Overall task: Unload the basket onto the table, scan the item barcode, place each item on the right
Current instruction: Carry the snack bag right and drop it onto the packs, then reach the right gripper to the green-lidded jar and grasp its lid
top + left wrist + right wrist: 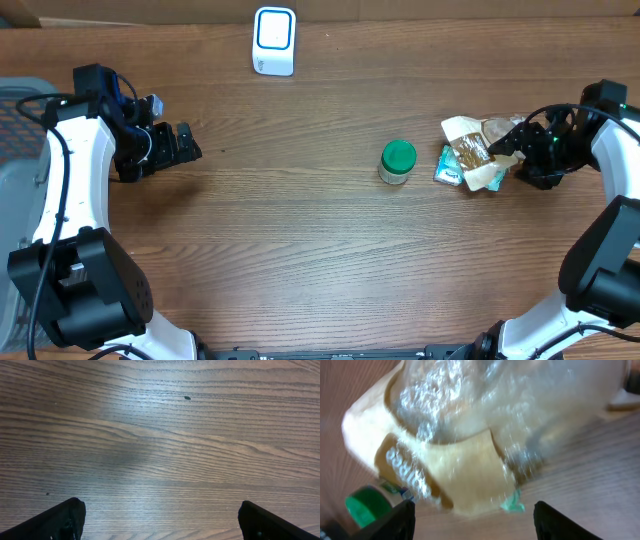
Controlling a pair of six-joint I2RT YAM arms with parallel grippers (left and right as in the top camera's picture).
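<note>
A brown wood-grain table (300, 230) fills the frame under soft, even light. A grey basket (14, 110) sits at the left edge, and a tan strip (450, 8) runs along the top.

Wooden table (300, 220): white scanner (274, 40) far edge, green-lidded jar (397, 161), crinkly packet (475, 155) beside.

I see my left arm (68, 185) coming up along the left edge with its wrist bent toward the middle. The left gripper (188, 142) points down, its 2 fingertips (62, 519) spread to opposite corners of the wrist view. My right arm (620, 165) mirrors it from the right edge, elbow out and wrist turned inward, and the right gripper (503, 150) points mostly down with its 2 dark fingers (395, 522) standing well apart at the bottom of a blurred wrist view.
</note>
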